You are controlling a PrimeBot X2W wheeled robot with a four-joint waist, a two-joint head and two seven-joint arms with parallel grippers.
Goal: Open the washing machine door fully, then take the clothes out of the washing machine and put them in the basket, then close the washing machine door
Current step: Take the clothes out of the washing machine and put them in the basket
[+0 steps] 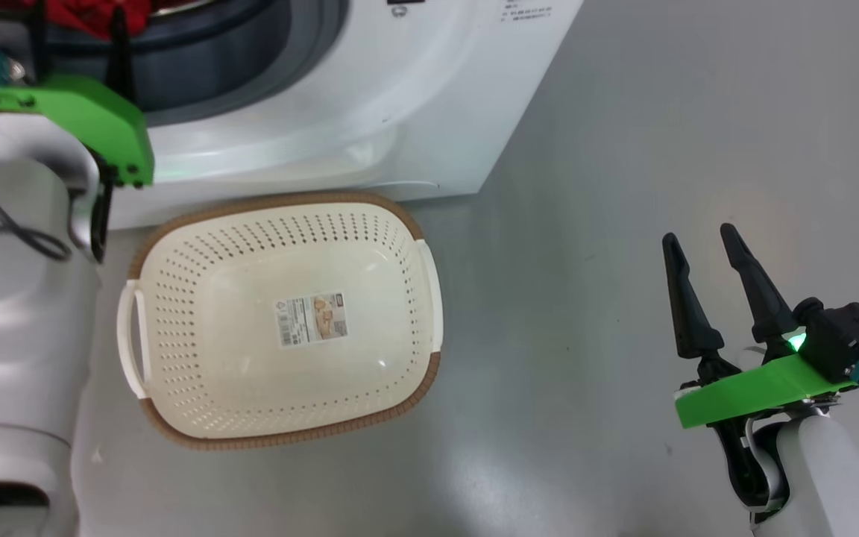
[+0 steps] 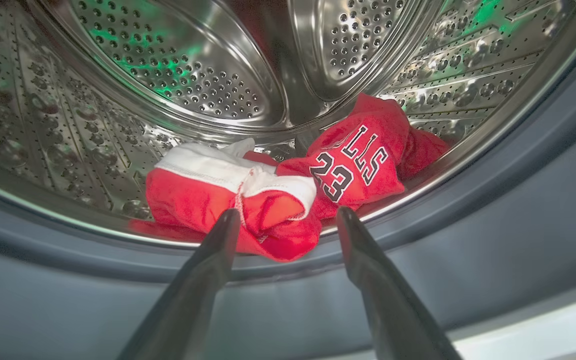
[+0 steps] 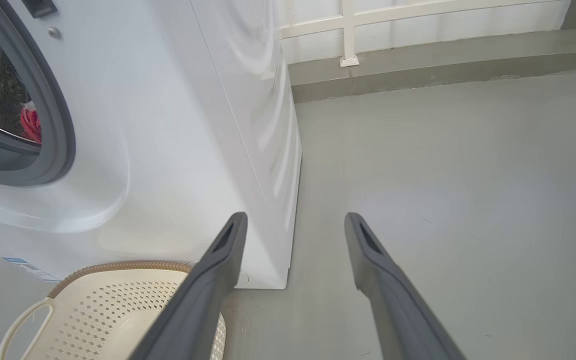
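The left claw (image 2: 288, 214) gapes wide at the steel drum's (image 2: 193, 75) mouth, aimed at the bundled red jersey (image 2: 363, 170); the cream perforated basket (image 1: 176, 313) sits beneath to receive it

Laundry corner: white washing machine (image 3: 193, 125), plastic basket (image 1: 198, 313), bare grey floor (image 3: 443, 175).

Head view: top edge cuts off the washing machine (image 1: 370, 112), and the clothes (image 1: 94, 13) are just a red scrap behind the left claw (image 1: 79, 26). You can't read the sticker (image 1: 311, 318) in the basket (image 1: 280, 203), print too small. Left wrist view: lettering partly folded under.
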